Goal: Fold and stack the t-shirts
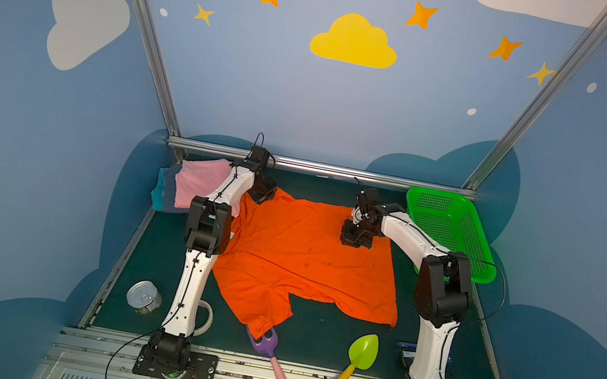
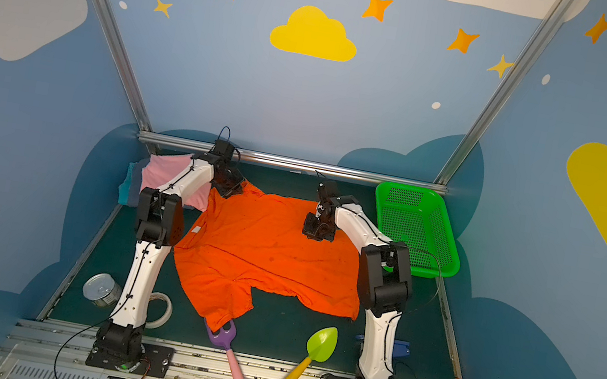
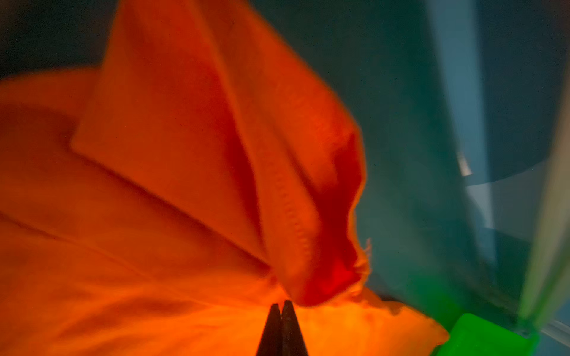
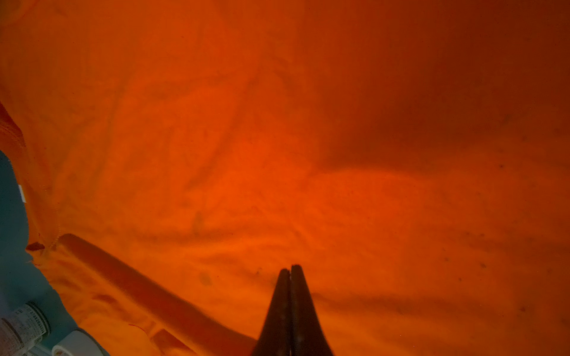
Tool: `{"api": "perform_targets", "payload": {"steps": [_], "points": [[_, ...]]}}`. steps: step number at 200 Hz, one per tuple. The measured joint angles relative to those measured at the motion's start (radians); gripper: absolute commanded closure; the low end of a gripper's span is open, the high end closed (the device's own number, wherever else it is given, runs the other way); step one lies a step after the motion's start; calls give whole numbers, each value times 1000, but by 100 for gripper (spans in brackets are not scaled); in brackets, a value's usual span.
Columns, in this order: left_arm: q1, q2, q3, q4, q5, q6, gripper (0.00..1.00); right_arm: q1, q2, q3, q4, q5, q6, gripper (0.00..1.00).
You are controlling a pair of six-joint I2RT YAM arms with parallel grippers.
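The left end effector (image 3: 282, 305) is clenched on a gathered sleeve fold of the orange t-shirt (image 1: 302, 258), apparently to draw it inward. The right end effector (image 4: 291, 268) is clenched empty with the shirt's body directly beneath, probably steadying the cloth on the tabletop (image 1: 332, 328).

Odds and ends on the dark green surface (image 1: 319, 328).
A green perforated basket (image 1: 471, 238) sits far right, a tin can (image 1: 144, 297) and tape roll (image 1: 207, 319) near left, and a purple toy fork (image 1: 263, 344) and green trowel (image 1: 363, 353) lie by the near edge.
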Motion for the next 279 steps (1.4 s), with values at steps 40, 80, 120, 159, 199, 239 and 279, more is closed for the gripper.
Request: {"api": "perform_targets", "payload": {"steps": [40,80,120,159,199,239,279], "points": [[-27,-29,-50,-13,-15,24,96,0,0,0,-9,-1,0,100],[-40,46,109,-60,-83,35,96,0,0,0,-11,-2,0,100],[-34,190,343,-92,-217,49,95,1,1,-5,-9,-27,0,100],[-32,217,375,-48,-270,50,91,36,0,-106,9,-76,10,100],[-32,278,434,62,-241,13,86,166,-19,-231,-3,-87,5,100],[-32,321,455,195,-192,-76,83,266,-58,-289,-35,-69,0,100],[-22,348,464,294,-151,-168,83,277,-93,-351,-5,-70,3,100]]}}
